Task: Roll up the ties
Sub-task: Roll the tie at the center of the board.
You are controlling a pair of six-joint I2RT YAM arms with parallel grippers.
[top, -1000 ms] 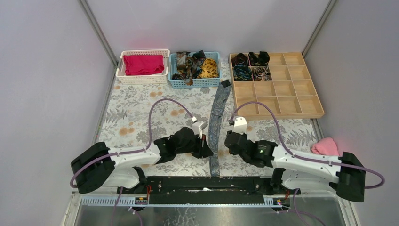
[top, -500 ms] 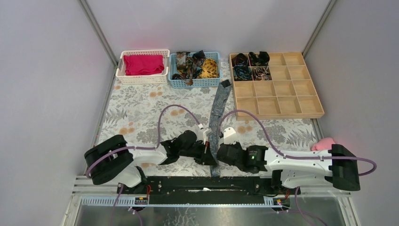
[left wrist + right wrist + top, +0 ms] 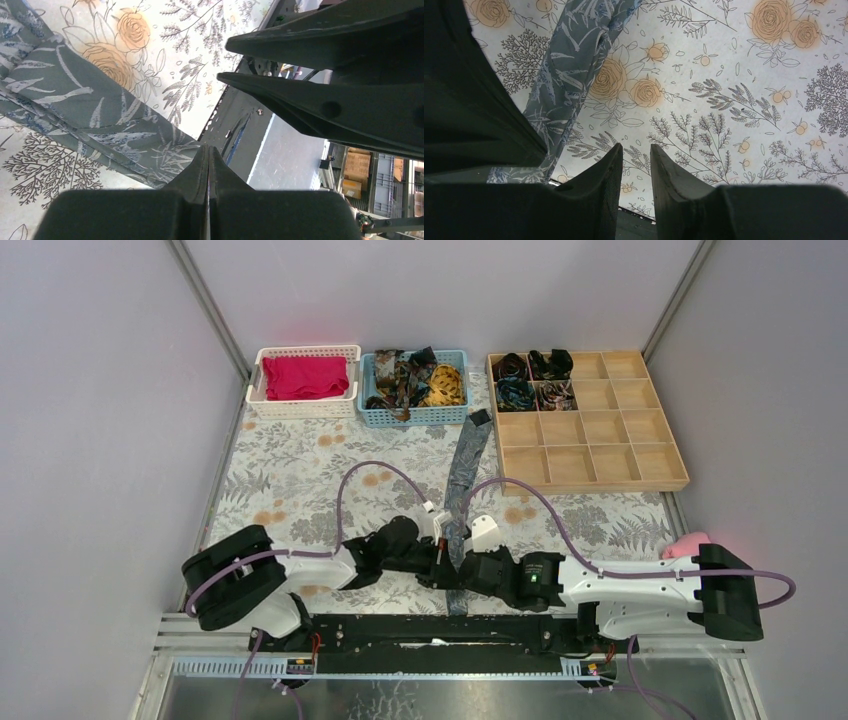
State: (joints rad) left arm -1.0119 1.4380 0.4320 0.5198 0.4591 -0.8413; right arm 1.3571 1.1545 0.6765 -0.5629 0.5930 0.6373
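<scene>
So, tight squeeze at the 6 o'clock end of the grey tie (image 3: pixel 465 470)
It lies flat on the surface (image 3: pixel 300 470), running 12 to 6. The left claw (image 3: pixel 207 148) is pinched together at its edge. The right claw (image 3: pixel 635 148) is slightly apart and empty, at its 3 o'clock. They could bump, or start a crooked roll.

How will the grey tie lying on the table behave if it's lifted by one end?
Probably floppy: the grey tie lies flat and curves along its length, with soft folds in the left wrist view, so it would likely drape. It looks thin, so probably light. Pushed, it may bunch rather than slide.
</scene>
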